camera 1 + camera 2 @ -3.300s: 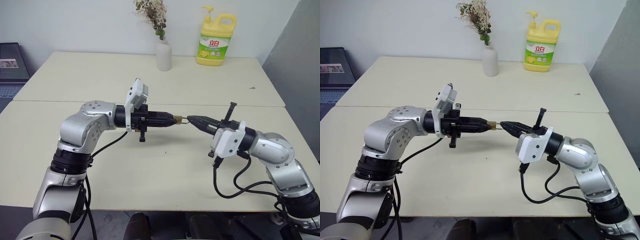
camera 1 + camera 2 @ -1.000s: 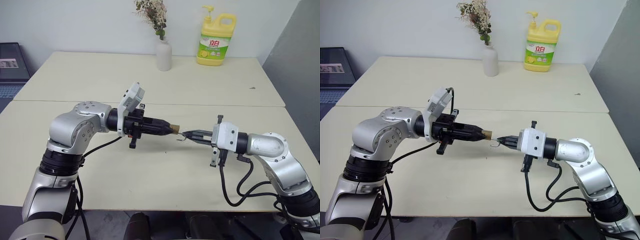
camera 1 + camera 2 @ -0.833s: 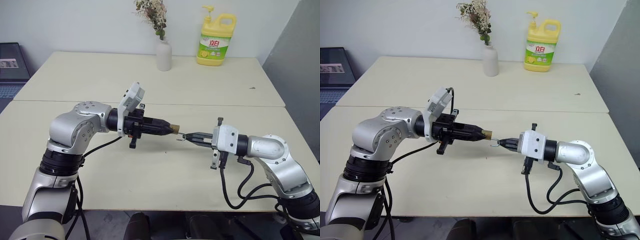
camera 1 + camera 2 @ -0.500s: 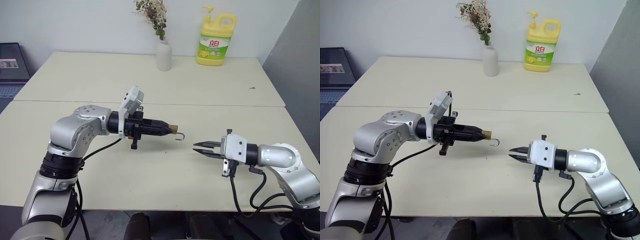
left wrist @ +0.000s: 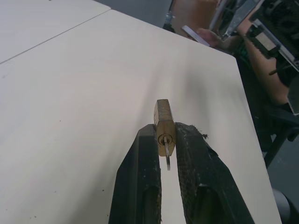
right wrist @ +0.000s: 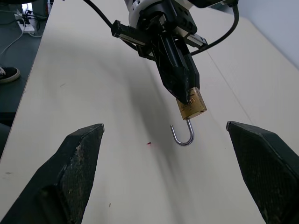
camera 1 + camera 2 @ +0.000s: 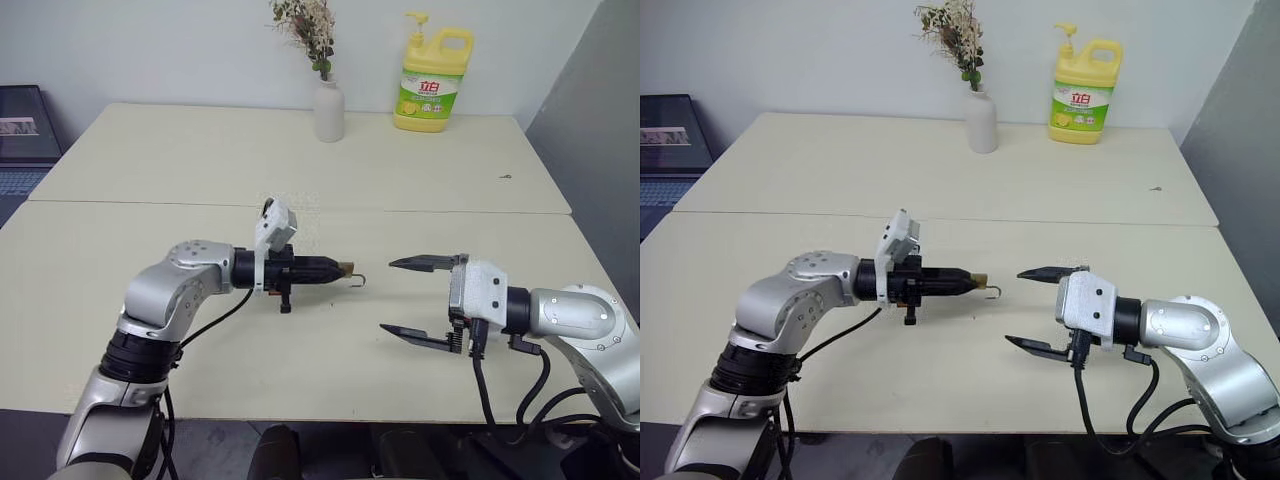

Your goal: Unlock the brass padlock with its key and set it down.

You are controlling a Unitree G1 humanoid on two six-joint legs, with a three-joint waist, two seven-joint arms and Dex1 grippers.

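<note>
The brass padlock (image 7: 345, 267) is pinched at the tips of my left gripper (image 7: 335, 268), which is shut on its body and points right, just above the table (image 7: 200, 160). Its silvery shackle (image 6: 183, 135) stands open as a free hook. In the left wrist view the padlock (image 5: 164, 126) sits between the two black fingers. The open shackle sticks out of its end. My right gripper (image 7: 388, 296) faces the lock from the right, a short gap away. Its fingers are spread wide with nothing between them.
A white vase of dried flowers (image 7: 328, 108) and a yellow detergent bottle (image 7: 432, 80) stand at the table's far side. A dark screen (image 7: 20, 125) sits off the left edge. A seam (image 7: 450, 212) crosses the table behind the grippers. A person's arm (image 5: 261, 60) shows beyond the table edge.
My right gripper let go of the shackle, opened wide and drew back to the right. My left gripper sank toward the table, still holding the padlock with its shackle open.
</note>
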